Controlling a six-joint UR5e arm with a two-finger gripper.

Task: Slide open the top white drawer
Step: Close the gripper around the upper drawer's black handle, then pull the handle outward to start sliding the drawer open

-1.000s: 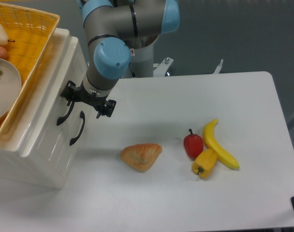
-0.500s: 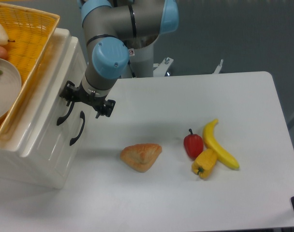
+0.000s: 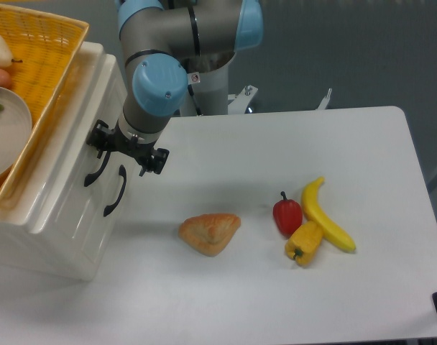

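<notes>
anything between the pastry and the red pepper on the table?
Nothing: in the fixed camera view the stretch between the pastry and the red pepper is bare white table. The yellow pepper and banana lie to the right of the red pepper.

The top drawer (image 3: 82, 140) is glossy cream-white with a curved black handle, and the drawer below it (image 3: 85, 215) matches, black handle included. On top of the cabinet sits a woven basket (image 3: 49, 43) in yellow-orange, holding an off-white plate (image 3: 3, 129). The arm (image 3: 182, 36) is grey with light blue caps, and its hand (image 3: 125, 147) is black. The surface (image 3: 276, 287) is plain white. On it, right of the cabinet, lie a golden-brown pastry (image 3: 210, 233), a red pepper (image 3: 287, 215) with a dark stem, a yellow-orange pepper (image 3: 304, 242) and a yellow banana (image 3: 326, 213). The wall behind (image 3: 362, 50) is dull grey-blue.
</notes>
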